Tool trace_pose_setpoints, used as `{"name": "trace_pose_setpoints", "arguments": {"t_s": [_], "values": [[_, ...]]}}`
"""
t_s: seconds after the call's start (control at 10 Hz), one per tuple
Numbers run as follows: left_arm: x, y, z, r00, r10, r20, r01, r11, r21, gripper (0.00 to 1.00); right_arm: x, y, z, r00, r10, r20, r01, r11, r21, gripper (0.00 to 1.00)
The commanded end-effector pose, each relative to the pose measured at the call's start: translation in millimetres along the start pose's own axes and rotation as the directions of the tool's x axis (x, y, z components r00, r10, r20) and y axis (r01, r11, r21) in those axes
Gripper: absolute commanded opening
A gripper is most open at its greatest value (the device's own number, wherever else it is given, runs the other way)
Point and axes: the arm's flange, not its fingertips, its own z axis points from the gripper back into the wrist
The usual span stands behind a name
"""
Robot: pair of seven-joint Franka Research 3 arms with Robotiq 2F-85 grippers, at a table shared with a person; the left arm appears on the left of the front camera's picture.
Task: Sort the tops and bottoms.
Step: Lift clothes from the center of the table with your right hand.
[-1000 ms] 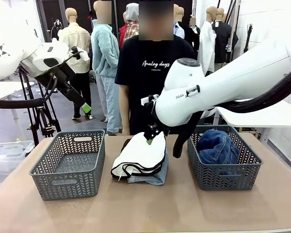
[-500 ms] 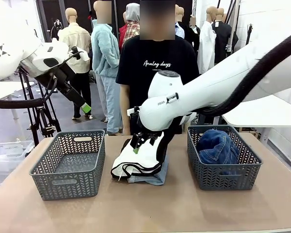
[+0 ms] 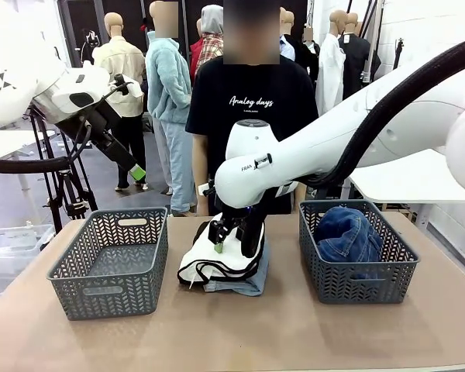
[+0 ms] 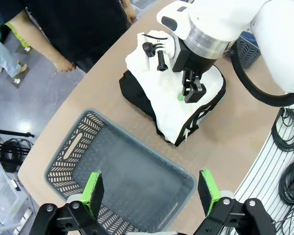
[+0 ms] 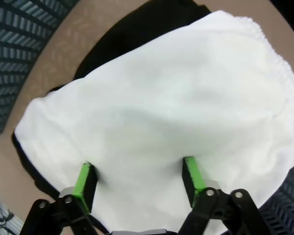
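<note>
The right pincer point(image 3: 232, 245) stands on the white top point(image 3: 211, 263). Its two green pads are apart and pressed into the cloth, which bulges between them without being pinched. The right arm reaches across over the top and hides its far part in the front view. The left pincer point(image 3: 139, 171) hangs high, well to the left of the white top, its pads wide apart and gripping nothing.

The counter point(image 3: 240, 333) carries the white top at its middle. The person point(image 3: 248, 108) stands just behind the top. The left basket point(image 3: 108, 288), grey, sits near the top on its left. The right basket point(image 3: 356, 283) sits near it on the right and holds the dark blue jeans point(image 3: 347, 232). The pale jeans point(image 3: 246, 285) lie under the top, sticking out at its near right corner.

The left wrist view looks down past the left pincer point(image 4: 150, 191) to the left basket's point(image 4: 68, 161) bare floor. It also shows a black top point(image 4: 134, 93) poking out beneath the white top point(image 4: 171, 117). The right wrist view shows that black cloth point(image 5: 122, 39) too, beyond the white top.

The white top point(image 5: 152, 98) is soft and folded, with thin black edging.
</note>
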Motion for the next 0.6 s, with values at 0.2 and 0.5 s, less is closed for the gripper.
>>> {"name": "trace_pose_setpoints", "arguments": {"t_s": [0.2, 0.5], "values": [[0.0, 1.0, 0.0, 1.0, 0.001, 0.004, -0.001, 1.0, 0.007, 1.0, 5.4, 0.0, -8.7, 0.997, -0.023, -0.067, 0.02, 0.999, -0.038, 0.2], [0.0, 1.0, 0.0, 1.0, 0.001, 0.004, -0.001, 1.0, 0.007, 1.0, 1.7, -4.3, -6.9, 0.996, -0.029, -0.082, 0.027, 0.999, -0.023, 0.0]]}}
